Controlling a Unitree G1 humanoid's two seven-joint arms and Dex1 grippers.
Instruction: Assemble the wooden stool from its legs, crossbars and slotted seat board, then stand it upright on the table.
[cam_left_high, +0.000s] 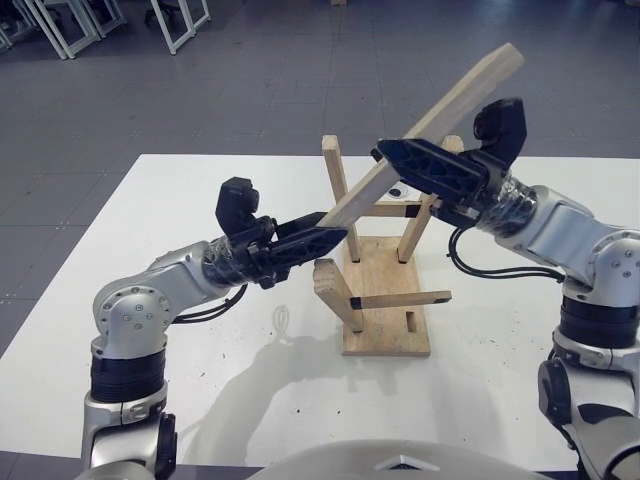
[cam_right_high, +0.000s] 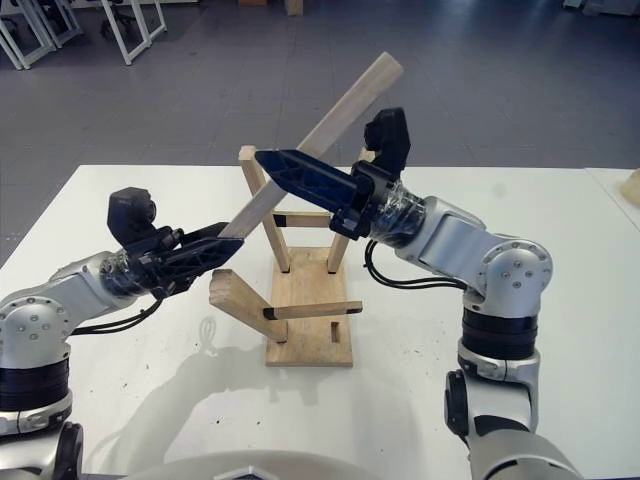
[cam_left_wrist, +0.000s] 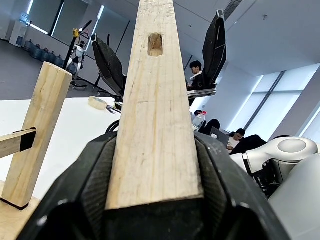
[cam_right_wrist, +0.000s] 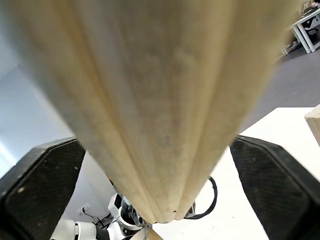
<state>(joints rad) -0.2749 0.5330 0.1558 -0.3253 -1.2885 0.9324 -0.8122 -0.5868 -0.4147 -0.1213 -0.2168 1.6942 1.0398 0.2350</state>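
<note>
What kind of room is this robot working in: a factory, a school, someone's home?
Most likely a robotics lab or workshop hall: a plain white table on a grey floor, white metal bench frames behind it, and tall windows under a high ceiling.

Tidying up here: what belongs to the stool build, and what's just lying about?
Stool build: held leg, slotted seat board, three legs on it, two crossbars.
Lying about: tape roll on the table; water jugs on the floor behind.
</note>
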